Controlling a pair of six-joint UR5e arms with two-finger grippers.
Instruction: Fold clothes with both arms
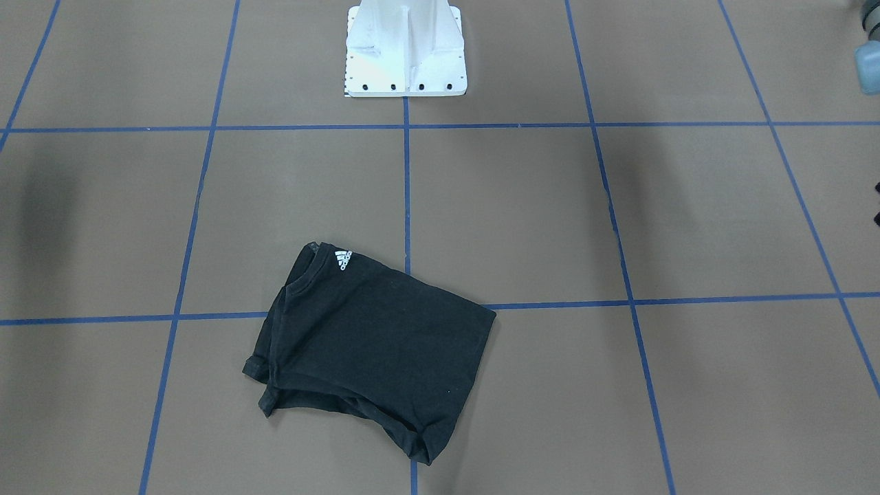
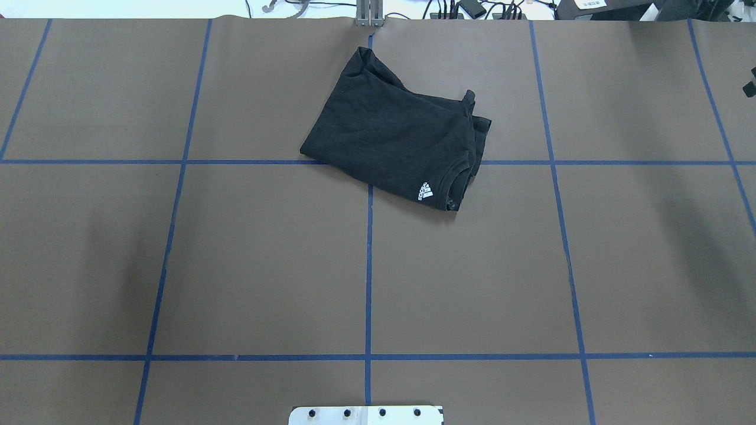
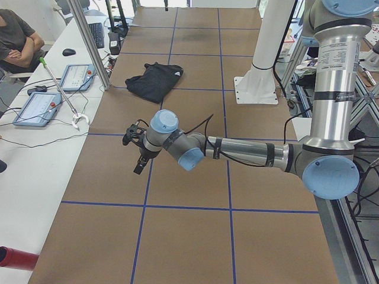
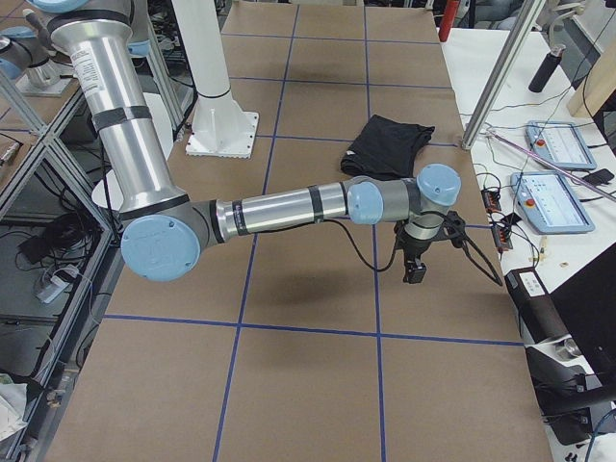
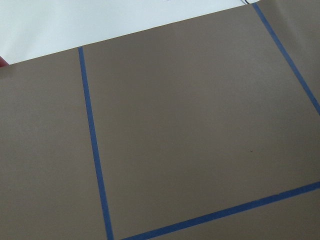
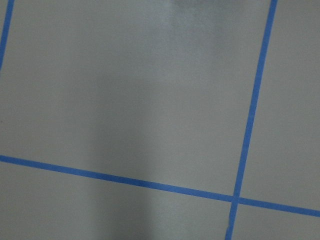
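A: Black two-finger left gripper point(image 3: 136, 155) and right gripper point(image 4: 415, 269): jaws apart or closed?
B: Both apart. The folded black T-shirt point(image 2: 390, 139) shows its logo; the white bolted base plate point(image 2: 366, 415) is cut off.

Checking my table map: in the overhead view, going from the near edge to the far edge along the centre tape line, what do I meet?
white base plate → black T-shirt → metal post

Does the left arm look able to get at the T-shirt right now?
Likely yes. The T-shirt lies folded on the table, and nothing stands between it and the left gripper, which hangs above the table off to one side. It lies far from the base, so expect a long stretch.
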